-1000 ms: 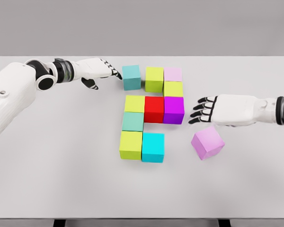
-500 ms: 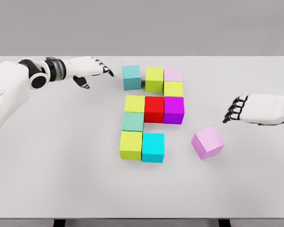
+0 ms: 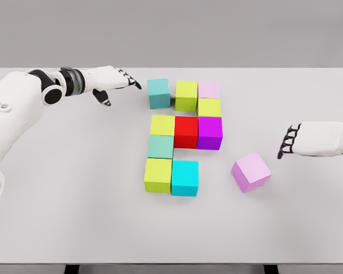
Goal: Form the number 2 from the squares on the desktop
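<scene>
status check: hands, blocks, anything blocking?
Left hand open, clear of teal block. Right hand open, holding nothing. Loose pink block lies skewed, apart from cyan block. Nothing between them.

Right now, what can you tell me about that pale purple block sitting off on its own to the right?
The pale purple block is a plain cube with a smooth, matte, plastic-like look, its top face lighter than its sides. It rests flat on the white table but is turned at an angle, not squared up like the others. It lies apart from the assembled blocks, right of the cyan block, touching nothing but the table. The right hand hovers up and to its right, not touching it.
</scene>
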Controlling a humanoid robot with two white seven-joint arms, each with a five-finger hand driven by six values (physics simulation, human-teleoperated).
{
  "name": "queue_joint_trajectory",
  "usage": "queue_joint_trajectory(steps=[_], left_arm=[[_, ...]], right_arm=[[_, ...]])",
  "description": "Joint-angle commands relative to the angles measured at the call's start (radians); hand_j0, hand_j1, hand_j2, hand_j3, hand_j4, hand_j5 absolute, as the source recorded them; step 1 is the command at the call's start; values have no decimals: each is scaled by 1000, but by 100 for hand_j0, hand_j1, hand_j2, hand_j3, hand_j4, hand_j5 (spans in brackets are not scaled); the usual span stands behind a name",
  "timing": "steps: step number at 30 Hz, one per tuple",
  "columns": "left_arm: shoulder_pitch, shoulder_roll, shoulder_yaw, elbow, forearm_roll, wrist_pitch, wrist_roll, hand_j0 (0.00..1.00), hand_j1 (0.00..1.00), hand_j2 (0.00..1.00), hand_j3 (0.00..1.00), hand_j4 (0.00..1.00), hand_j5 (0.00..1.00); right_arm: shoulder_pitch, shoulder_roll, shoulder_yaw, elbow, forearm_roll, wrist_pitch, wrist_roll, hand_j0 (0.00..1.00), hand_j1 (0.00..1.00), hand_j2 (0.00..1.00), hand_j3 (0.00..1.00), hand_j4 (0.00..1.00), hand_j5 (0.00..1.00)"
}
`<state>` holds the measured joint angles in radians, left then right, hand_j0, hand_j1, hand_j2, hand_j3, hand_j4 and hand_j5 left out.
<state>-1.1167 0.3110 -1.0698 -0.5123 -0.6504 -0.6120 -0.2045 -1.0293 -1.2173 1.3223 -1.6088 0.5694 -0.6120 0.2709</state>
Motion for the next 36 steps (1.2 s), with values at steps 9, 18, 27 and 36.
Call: queue_joint_trajectory(steps=[9, 18, 27, 36], left_arm=[[-8, -30, 10, 34, 5, 1, 0, 96, 96, 96, 96, 96, 96], [-8, -56, 17, 32, 5, 1, 0, 99, 99, 99, 99, 99, 99], [-6, -59, 17, 31, 5, 1, 0, 99, 99, 99, 99, 99, 99], [-6, -59, 17, 31, 5, 1, -6, 99, 99, 99, 99, 99, 99]], right_arm=[[3, 38, 54, 58, 29, 1, -79, 74, 74, 74, 74, 74, 74], [12, 82, 94, 53, 86, 1, -78, 73, 73, 73, 73, 73, 73], [15, 78, 95, 9, 83, 1, -78, 73, 73, 73, 73, 73, 73], [15, 56, 86, -42, 75, 1, -75, 73, 73, 73, 73, 73, 73]])
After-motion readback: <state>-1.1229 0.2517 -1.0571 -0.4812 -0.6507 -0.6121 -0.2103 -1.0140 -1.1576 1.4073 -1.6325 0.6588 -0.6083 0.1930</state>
